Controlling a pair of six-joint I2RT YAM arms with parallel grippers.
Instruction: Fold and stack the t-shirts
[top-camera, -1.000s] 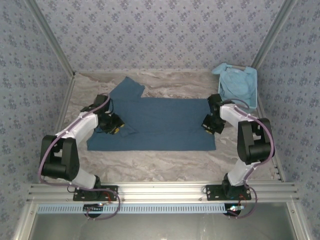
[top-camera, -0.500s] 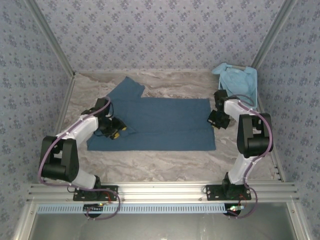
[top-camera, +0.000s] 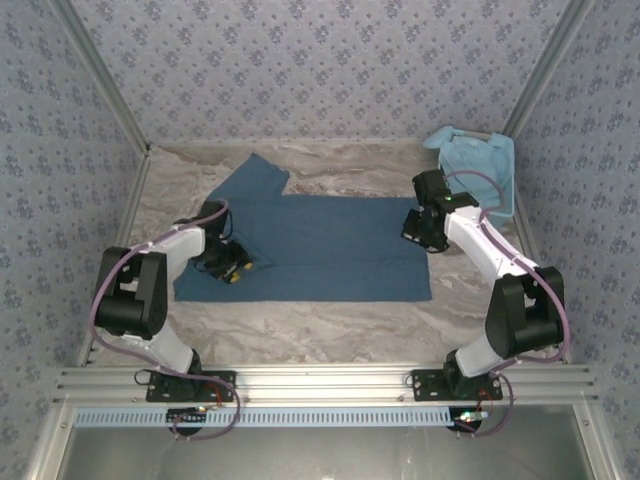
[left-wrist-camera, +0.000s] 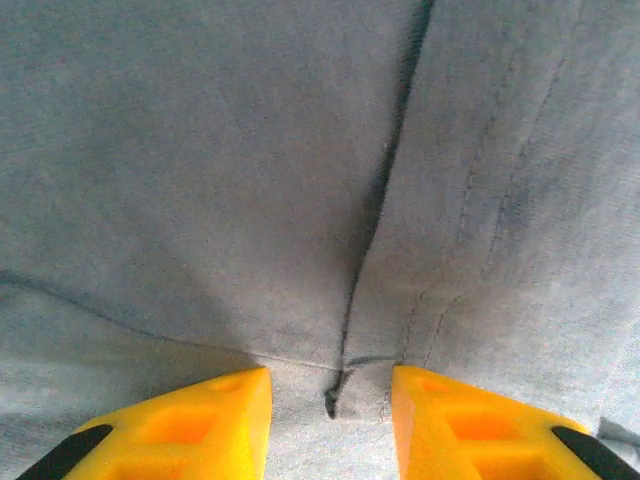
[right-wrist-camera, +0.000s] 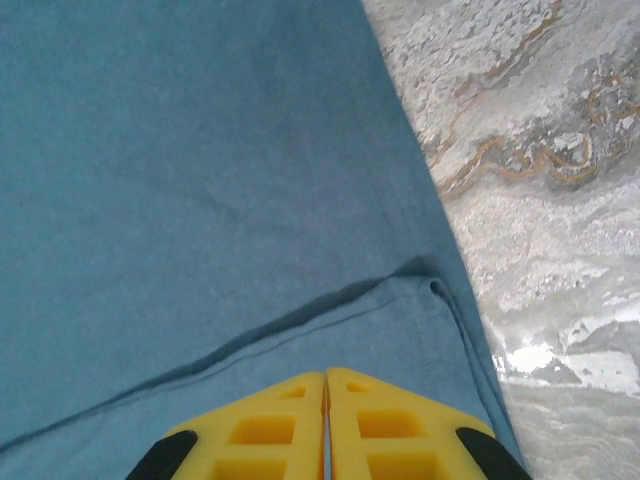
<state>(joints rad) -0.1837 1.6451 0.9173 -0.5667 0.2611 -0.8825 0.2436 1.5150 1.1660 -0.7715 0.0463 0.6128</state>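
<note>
The left claw (top-camera: 232, 268) sits low, its yellow fingers (left-wrist-camera: 215, 415) parted by a narrow gap, the left arm (top-camera: 165, 250) folded sharply behind it. The right claw (top-camera: 415, 231) tilts down, tips pressed together, the right arm (top-camera: 488, 252) stretched long behind it

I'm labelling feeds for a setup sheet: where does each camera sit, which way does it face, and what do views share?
Top external: above and behind the arm bases, looking down at the table, dark blue shirt and basket; left arm and right arm both show.
Left wrist: on the left arm, close above a seam of the shirt; the left jaws stand apart.
Right wrist: on the right arm, above the shirt's edge and table; the right jaws are together.
Shared: all three see the dark blue shirt.
</note>
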